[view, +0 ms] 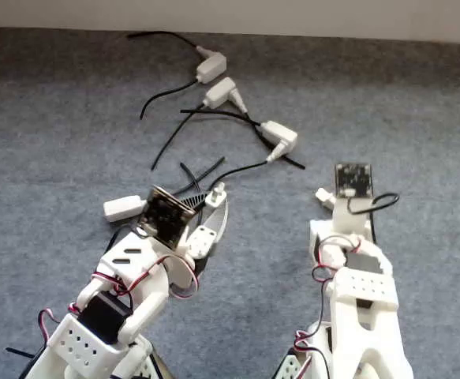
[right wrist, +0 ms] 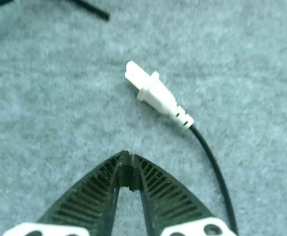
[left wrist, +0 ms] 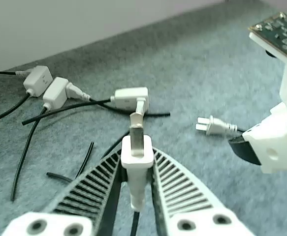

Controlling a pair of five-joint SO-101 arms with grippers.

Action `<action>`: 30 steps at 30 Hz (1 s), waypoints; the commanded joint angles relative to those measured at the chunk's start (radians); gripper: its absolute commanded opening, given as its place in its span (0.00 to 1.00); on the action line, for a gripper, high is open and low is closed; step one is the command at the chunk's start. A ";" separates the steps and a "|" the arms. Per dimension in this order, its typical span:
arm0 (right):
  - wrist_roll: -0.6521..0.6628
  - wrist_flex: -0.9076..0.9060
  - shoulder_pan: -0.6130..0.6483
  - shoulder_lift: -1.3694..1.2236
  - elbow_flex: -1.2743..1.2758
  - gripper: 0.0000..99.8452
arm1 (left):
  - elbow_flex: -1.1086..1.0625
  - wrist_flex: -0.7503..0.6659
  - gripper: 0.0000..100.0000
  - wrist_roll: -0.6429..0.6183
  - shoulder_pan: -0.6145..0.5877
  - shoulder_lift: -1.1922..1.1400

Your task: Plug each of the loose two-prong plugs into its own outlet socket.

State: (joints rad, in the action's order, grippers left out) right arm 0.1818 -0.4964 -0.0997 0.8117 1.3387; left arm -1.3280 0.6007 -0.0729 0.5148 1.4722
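Firmly the left gripper (left wrist: 137, 160) clamps a white two-prong plug (left wrist: 136, 145) by its body, the prongs aimed at the nearest outlet socket (left wrist: 131, 97) and stopping short of it, while two other sockets (left wrist: 54, 93) lie side by side farther off on the grey carpet (left wrist: 192, 69). Meanwhile the right gripper (right wrist: 128, 169) has its jaws pressed together on nothing, and the second plug (right wrist: 155, 93) lies flat on the carpet just beyond its tips, untouched, its black cord (right wrist: 212, 162) trailing back beside the gripper.
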 commanded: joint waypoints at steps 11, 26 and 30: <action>0.032 -0.605 0.223 0.004 -0.915 0.01 | -0.282 -0.838 0.01 -0.146 -0.010 0.015; 0.080 -0.852 0.788 0.002 -1.402 0.01 | -0.344 -0.870 0.01 -0.141 0.051 0.015; 0.166 -0.857 0.924 -0.002 -1.366 0.01 | -0.338 -0.870 0.01 -0.141 0.044 0.015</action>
State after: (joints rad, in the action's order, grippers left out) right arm 0.2785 -1.3495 0.6997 0.8132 -0.0115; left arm -1.6747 -0.2417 -0.2094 0.5531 1.4768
